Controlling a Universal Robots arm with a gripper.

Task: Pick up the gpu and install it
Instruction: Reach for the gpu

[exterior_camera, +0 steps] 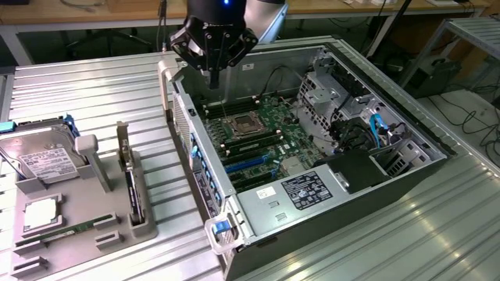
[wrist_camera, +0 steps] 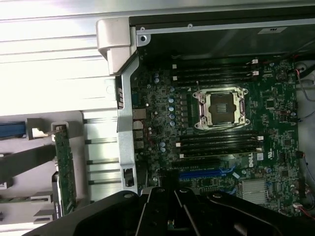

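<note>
Claw point(exterior_camera: 215, 82) clenched, fingertips pinched together, nothing between them. It hangs over the open computer case point(exterior_camera: 367, 193), above the motherboard point(exterior_camera: 270, 137). Closest below the claw is the processor socket point(exterior_camera: 238, 124), with black memory slots point(wrist_camera: 216, 73) on both sides; the wrist view gives these plainly. Blue slots point(exterior_camera: 250, 164) lie further along the board from the claw, then the power supply point(exterior_camera: 308, 190) with its dark label.

The graphics card point(exterior_camera: 134, 196) is well apart from the claw, outside the case past the case wall, standing on edge in a slot of a grey tray point(exterior_camera: 102, 234). It is not touched. The exterior view gives it as a dark strip edge-on; the wrist view gives its green face.

The exterior view adds more on the tray, beyond the card from the claw: a hard drive point(exterior_camera: 43, 158) propped up, a memory stick point(exterior_camera: 67, 228) standing on edge, and a square chip point(exterior_camera: 39, 213).

Case and tray sit on a ribbed metal table point(exterior_camera: 93, 88). Farthest off are a wooden bench point(exterior_camera: 78, 12), a metal rack point(exterior_camera: 469, 29) and cables on the floor point(exterior_camera: 469, 114).
</note>
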